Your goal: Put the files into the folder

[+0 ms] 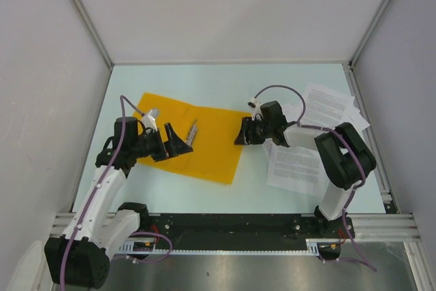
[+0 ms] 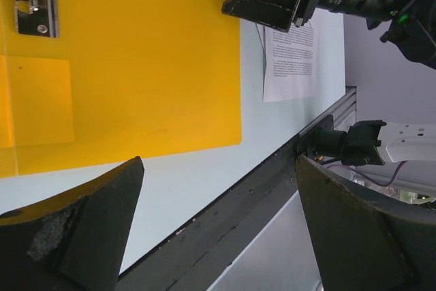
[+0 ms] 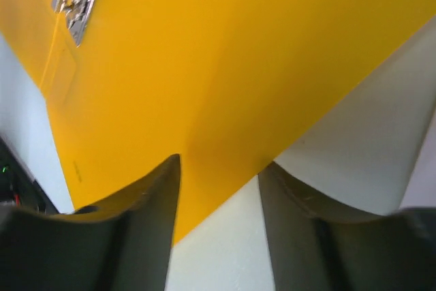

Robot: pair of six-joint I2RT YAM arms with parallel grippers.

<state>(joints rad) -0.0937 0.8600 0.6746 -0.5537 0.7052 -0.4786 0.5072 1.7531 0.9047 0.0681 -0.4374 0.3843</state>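
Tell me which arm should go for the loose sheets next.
Right, probably. The files lie on that side of the table, next to the right gripper at the right edge of the folder. The left gripper hovers open over the folder's left half, with the folder between it and the sheets.

A pale blue-green table (image 1: 204, 83) carries two kinds of things. An orange-yellow folder (image 1: 211, 148) lies flat and slanted, left of centre. White printed paper sheets (image 1: 296, 168) lie on the right side, some overlapping; the nearest sits near the folder without touching it.
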